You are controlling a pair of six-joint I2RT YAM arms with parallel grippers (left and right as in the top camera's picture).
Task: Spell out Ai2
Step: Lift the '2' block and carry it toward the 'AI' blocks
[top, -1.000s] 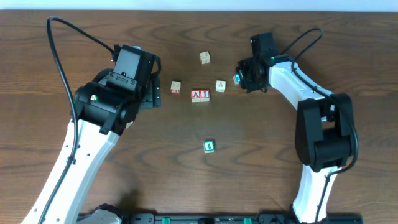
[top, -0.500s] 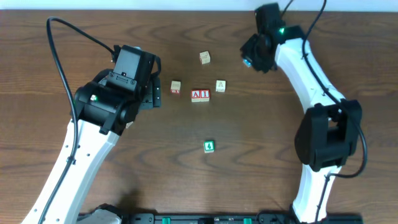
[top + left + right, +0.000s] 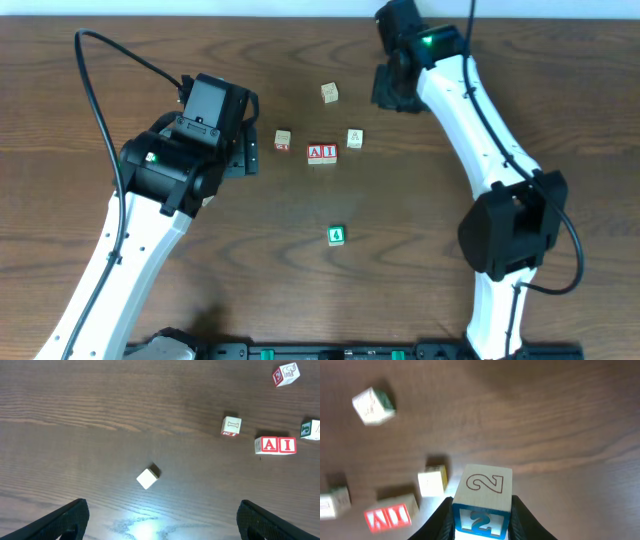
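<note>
The dark wooden table (image 3: 400, 290) is lying open across its near half and right side, with its far edge running just behind the right arm (image 3: 480, 130). The left arm (image 3: 150, 200) is leaning over the left part. The left gripper (image 3: 165, 527) is hanging over bare wood with its jaws spread wide and nothing between them.

The right gripper (image 3: 482, 520) is reaching close to the far edge, its fingers closed tight on the 2 block (image 3: 482, 489) and holding it above the wood. A "2" is showing on the block's pale top and another on its blue front.

At mid-table the AI pair (image 3: 322, 153) is sitting with its two blocks touching, their red letters reading "AI". A left pale block (image 3: 283, 140) and a right pale block (image 3: 354, 138) are standing near its ends. The far block (image 3: 330, 93) is lying beyond them, and the green block (image 3: 336, 235) is sitting well apart on the near side. A small white cube (image 3: 148, 478) is resting alone below the left wrist camera.
</note>
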